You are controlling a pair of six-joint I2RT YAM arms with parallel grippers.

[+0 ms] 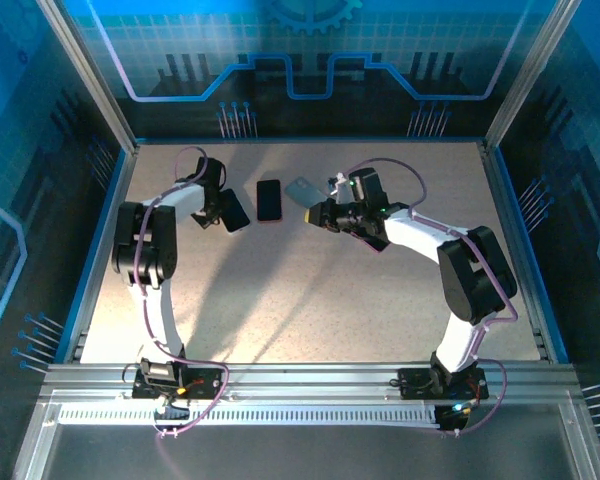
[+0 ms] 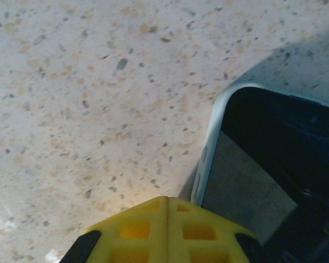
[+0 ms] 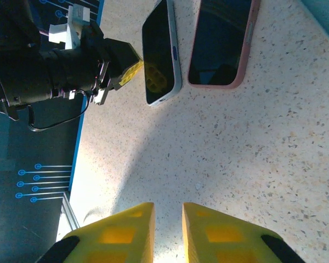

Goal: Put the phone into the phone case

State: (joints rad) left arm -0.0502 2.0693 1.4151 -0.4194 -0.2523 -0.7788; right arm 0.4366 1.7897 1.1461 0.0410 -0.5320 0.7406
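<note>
We see the dark-screened phone with a pale whitish rim [image 3: 159, 49] lying face up on the speckled beige tabletop [image 1: 310, 300], towards the far left. Just beside it, long edge to long edge, lies a dark glossy slab with a pink rubbery rim [image 3: 222, 41], which looks like a second phone. The left gripper [image 3: 130, 71] has its yellow fingers pressed together with nothing between them. Their tips sit right at the phone's outer long edge near one corner, and we cannot tell whether they touch it. The right gripper [image 3: 167, 230] hangs over bare table on the other side, pointing at both slabs but well apart from them, its two yellow fingers a narrow gap apart and holding nothing. From above, a flat grey rectangular piece [image 1: 302, 189] lies between the pink-rimmed slab and the right gripper.
</note>
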